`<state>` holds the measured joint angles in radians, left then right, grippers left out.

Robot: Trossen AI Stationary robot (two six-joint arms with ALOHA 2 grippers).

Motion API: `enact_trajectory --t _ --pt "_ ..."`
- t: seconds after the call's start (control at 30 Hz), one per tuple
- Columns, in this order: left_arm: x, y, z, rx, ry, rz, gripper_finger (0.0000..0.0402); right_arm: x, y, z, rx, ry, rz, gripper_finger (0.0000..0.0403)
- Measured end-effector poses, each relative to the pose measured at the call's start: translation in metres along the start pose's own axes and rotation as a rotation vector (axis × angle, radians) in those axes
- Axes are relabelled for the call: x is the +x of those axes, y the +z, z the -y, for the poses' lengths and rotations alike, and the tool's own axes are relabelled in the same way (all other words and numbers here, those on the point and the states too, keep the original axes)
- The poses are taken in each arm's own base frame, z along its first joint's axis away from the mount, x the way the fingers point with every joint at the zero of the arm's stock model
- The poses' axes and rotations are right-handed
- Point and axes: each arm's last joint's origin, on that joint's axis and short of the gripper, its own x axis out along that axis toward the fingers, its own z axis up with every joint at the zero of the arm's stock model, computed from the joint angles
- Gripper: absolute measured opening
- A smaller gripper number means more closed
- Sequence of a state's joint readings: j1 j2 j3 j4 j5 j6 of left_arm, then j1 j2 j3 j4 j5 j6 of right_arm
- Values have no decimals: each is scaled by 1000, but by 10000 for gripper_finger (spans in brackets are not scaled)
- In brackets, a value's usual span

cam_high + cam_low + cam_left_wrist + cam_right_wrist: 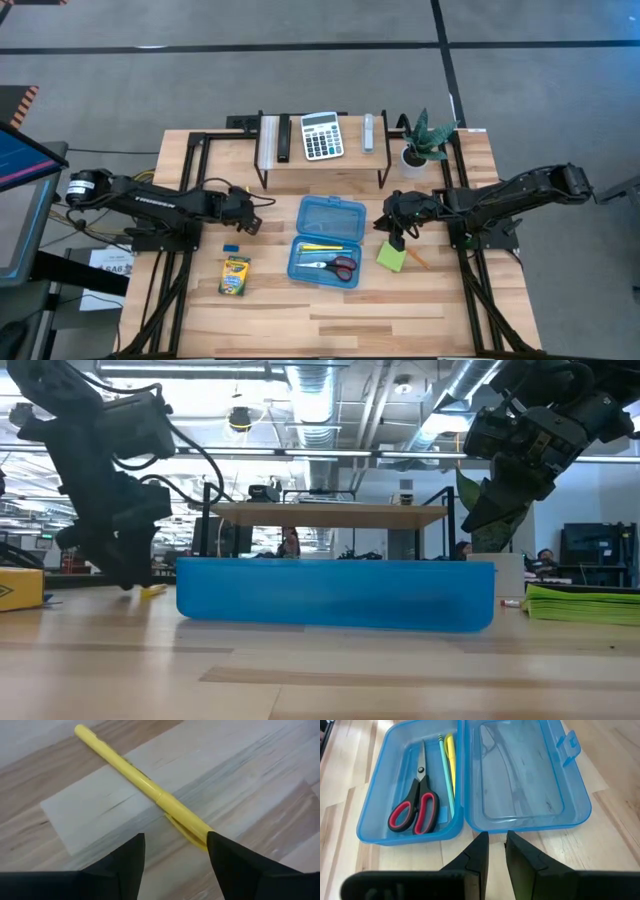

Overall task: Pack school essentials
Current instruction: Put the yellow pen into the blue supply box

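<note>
The open blue pencil case (325, 240) lies at the table's middle. Red-handled scissors (415, 807), a yellow marker (450, 755) and a thin green pencil (445, 770) lie in its tray. My left gripper (175, 845) is open, low over a yellow pen (140, 780) that lies flat on the table left of the case. My right gripper (497, 847) hovers right of the case with only a narrow gap between its fingers, holding nothing. The lime sticky-note pad (391, 256) and an orange pencil (416, 259) lie below it. The crayon box (234, 275) and blue eraser (231, 248) rest on the table. My left gripper comes from above with its fingers across the yellow pen's clip end (192, 825). One finger (230, 860) covers the pen's tip. Whether it touches the pen, I cannot tell.
A low wooden shelf (320, 160) along the far edge carries the white-grey calculator (321, 135). A small potted plant (425, 140) stands to its right. The case's lid (525, 775) lies open, flat on the table toward the shelf. Bare wood stretches along the near edge.
</note>
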<state>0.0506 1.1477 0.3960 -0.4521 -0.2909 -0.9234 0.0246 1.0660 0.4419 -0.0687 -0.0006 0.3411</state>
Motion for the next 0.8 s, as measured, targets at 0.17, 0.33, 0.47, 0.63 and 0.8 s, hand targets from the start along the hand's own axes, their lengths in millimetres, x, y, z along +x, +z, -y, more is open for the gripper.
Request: enact_trajectory --t 0.17,0.33,0.47,0.63,0.8 --pt "-6 7 7 -1 -25 12 201 0 0 0 0 0 0 88" --pt "-9 11 10 -15 -40 29 200 0 0 0 -2 -1 0 88" --pt "-7 9 7 -50 -21 17 200 0 0 0 -2 -1 0 88" --pt "-4 7 7 -90 -5 12 200 0 0 0 -2 -1 0 88" --pt "10 4 10 -74 42 -18 200 0 0 0 -2 -1 1 88"
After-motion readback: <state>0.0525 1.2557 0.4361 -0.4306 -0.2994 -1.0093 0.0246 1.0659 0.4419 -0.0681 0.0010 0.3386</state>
